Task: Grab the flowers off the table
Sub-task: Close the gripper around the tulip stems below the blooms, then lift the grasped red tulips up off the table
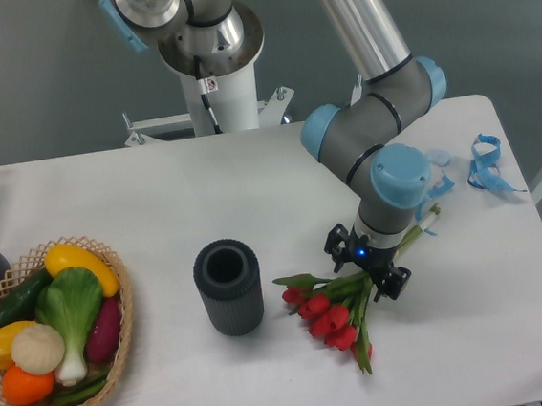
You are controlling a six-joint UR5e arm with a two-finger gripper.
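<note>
A: Where is the bunch of red tulips with long green stems and leaves [332, 314]?

B: It lies flat on the large white rectangular tabletop [250, 186], right of centre and toward the near edge. The red heads cluster at the left end of the bunch, and the green stems run up and to the right, passing under the arm's wrist.

A: And the black two-finger claw [368, 272]?

B: It points straight down over the stems, just right of the red heads. Its dark fingers [336, 243] stand on either side of the stem bundle, low at the table. Whether they press on the stems or merely straddle them, I cannot tell; the blue-capped wrist hides much of the gap.

A: What else is nearby?

B: A dark grey ribbed cylindrical cup [228, 286] stands upright just left of the tulip heads, apart from them. Curly blue ribbons [484, 165] lie near the far right edge of the table, one reaching the stem ends of the bunch. At the left edge sits a woven wicker basket [119, 323] holding toy vegetables, among them a green leafy vegetable with a white stalk [69, 313].
</note>
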